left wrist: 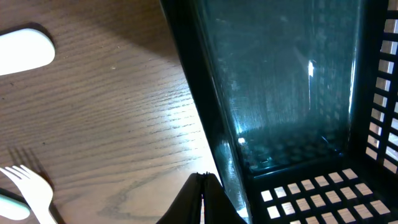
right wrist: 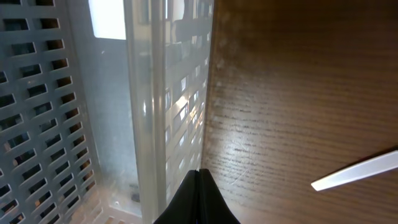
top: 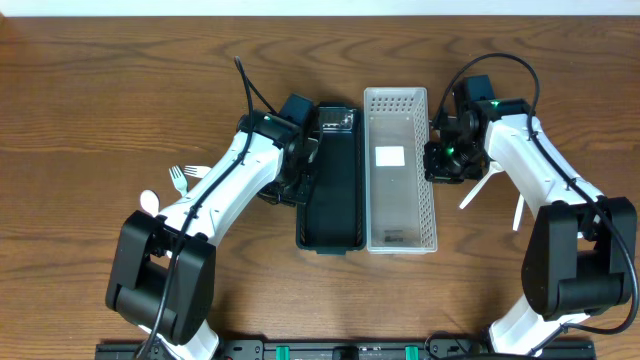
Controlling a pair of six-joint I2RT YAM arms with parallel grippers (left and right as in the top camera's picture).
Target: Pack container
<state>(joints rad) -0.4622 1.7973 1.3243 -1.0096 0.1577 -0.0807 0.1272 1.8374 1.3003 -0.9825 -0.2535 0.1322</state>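
Looks like an early step: steadying or lining up bins, with no cutlery loaded yet. Shows black bin (top: 330, 185) mid-table (top: 100, 80), touched along its right side by pale perforated bin (top: 400, 175); nothing packed inside either, as far as visible.

Puts left gripper (top: 300, 178) just beside black bin's left wall, fingers pressed together, pinching nothing visible; same in left wrist view, tips meeting in a point next to the dark wall. Puts right gripper (top: 445, 158) right of black bin, just beyond pale perforated bin's outer wall, fingers likewise squeezed together on nothing.

Leaves white fork (top: 178, 178) and white spoon (top: 150, 200) loose, well left of black bin and well apart from left gripper. Leaves two white utensils (top: 478, 188) right of black bin, past pale perforated bin; nearer one close to right gripper, not touching. Cannot tell their type.

Judged next: spreading fingers first, then travelling out to a utensil, dropping low over the thin handle, pinching and lifting clear of the bin wall. Calls for a flat, careful approach to grip so thin a piece off the wood.
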